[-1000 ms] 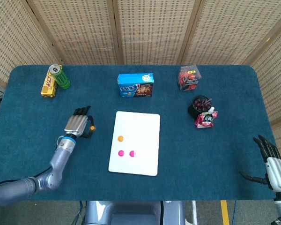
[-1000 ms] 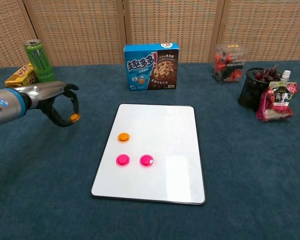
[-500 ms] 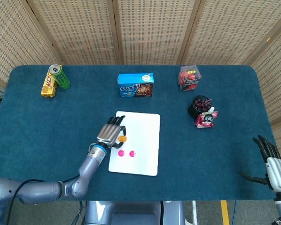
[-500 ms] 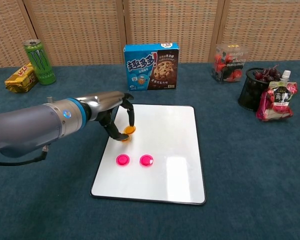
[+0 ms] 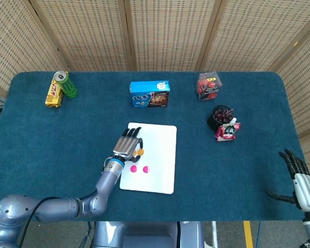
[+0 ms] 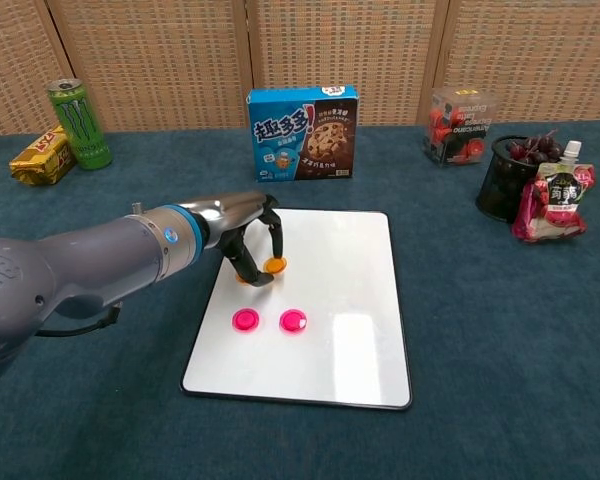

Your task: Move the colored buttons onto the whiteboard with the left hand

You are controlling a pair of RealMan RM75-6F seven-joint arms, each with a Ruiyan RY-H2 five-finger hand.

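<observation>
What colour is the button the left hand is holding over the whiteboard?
Orange; the small round orange button shows best in the chest view.

2 pink buttons [image 6: 269,320], orange button [image 6: 275,265], white whiteboard [image 6: 330,300], blue tablecloth [image 6: 480,330].

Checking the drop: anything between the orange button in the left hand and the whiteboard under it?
Nothing visible. The left hand pinches the orange button just over bare whiteboard. The two pink buttons lie nearer the camera, apart from it.
</observation>
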